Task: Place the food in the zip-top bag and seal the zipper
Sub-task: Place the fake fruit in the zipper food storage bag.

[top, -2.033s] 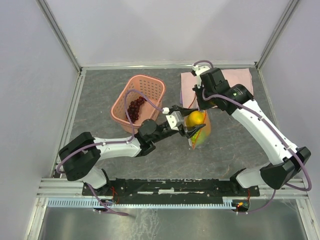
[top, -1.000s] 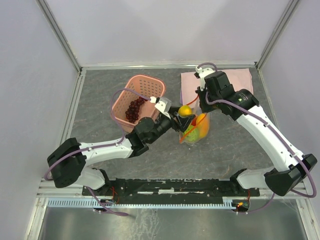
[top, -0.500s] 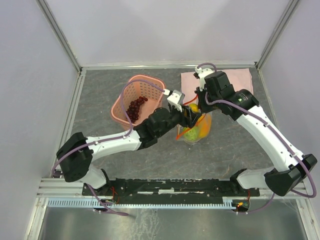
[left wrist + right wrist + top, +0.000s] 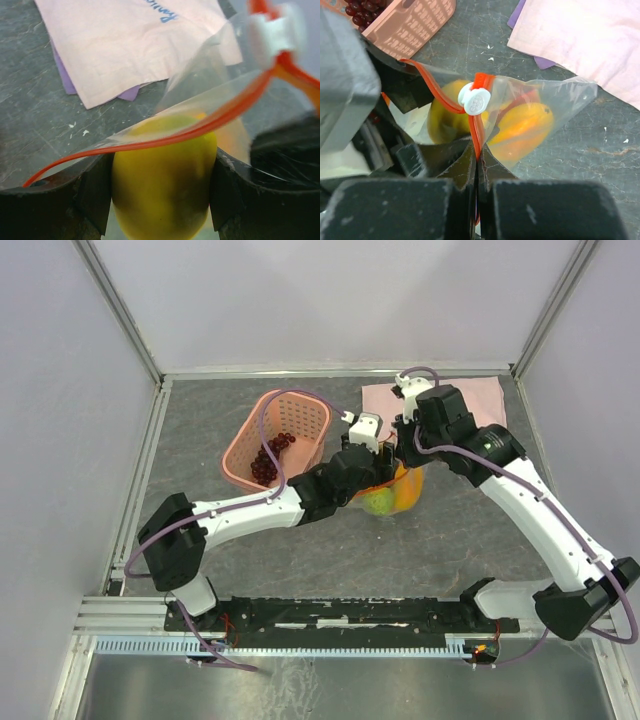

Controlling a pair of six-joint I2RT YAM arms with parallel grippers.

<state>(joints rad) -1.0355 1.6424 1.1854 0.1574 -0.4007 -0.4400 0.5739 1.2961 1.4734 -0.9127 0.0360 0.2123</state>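
Observation:
The clear zip-top bag (image 4: pixel 397 496) stands at the table's middle, an orange fruit (image 4: pixel 522 126) and a greenish fruit (image 4: pixel 374 503) showing through it. My right gripper (image 4: pixel 477 159) is shut on the bag's red-orange zipper strip (image 4: pixel 475 131), just below its white slider (image 4: pixel 476 99), and holds the mouth up. My left gripper (image 4: pixel 162 195) is shut on the yellow mango-like fruit (image 4: pixel 162 187) at the open mouth, with the zipper strip (image 4: pixel 200 127) across the fruit's top. In the top view the left gripper (image 4: pixel 376 462) sits over the bag beside the right gripper (image 4: pixel 404 452). Dark purple grapes (image 4: pixel 272 452) lie in the pink basket.
The pink perforated basket (image 4: pixel 246 430) stands left of the bag, close to my left forearm. A pink cloth (image 4: pixel 472 398) lies at the back right, behind the bag. Metal frame rails edge the grey table.
My left arm has swung down, carrying the yellow fruit from beside the bag into its open mouth. My right gripper kept hold of the zipper strip and stayed nearly in place.

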